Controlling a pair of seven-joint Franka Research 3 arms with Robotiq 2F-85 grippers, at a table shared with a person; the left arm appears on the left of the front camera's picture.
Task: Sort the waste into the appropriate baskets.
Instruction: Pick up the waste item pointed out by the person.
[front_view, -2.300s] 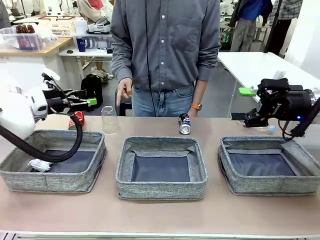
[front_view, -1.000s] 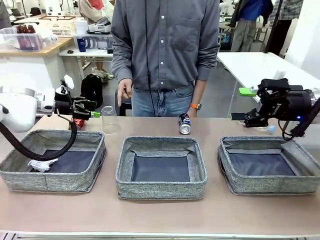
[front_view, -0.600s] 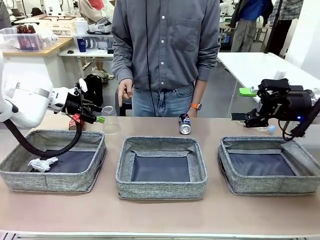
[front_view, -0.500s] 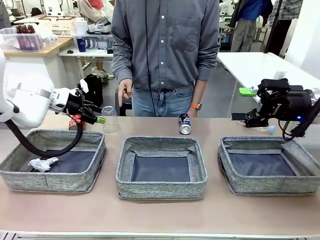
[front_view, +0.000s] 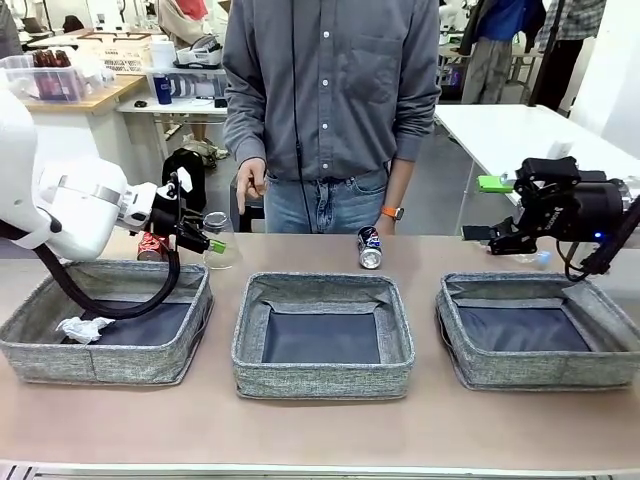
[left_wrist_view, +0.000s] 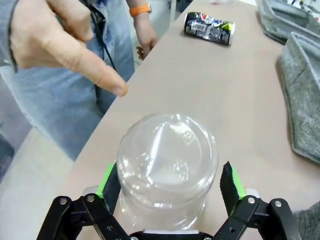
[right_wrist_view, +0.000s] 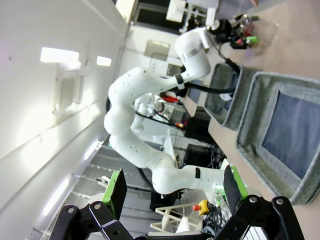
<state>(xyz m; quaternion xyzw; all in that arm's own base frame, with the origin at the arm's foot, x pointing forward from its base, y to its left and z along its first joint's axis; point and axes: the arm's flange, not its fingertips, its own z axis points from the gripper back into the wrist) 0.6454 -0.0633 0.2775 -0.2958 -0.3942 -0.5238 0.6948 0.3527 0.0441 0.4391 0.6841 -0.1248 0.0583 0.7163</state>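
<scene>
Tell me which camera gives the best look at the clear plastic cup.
The left wrist view: the clear plastic cup sits large and centred inside the open left claw, its whole outline visible. The front view shows it small, partly behind that claw. The right wrist view has it far off, too tiny to read.

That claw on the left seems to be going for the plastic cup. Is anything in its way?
Nothing visible does. The left gripper is open, its jaws flanking the clear plastic cup on both sides. The person's hand hangs beyond the cup, past the table edge, outside the gap.
</scene>
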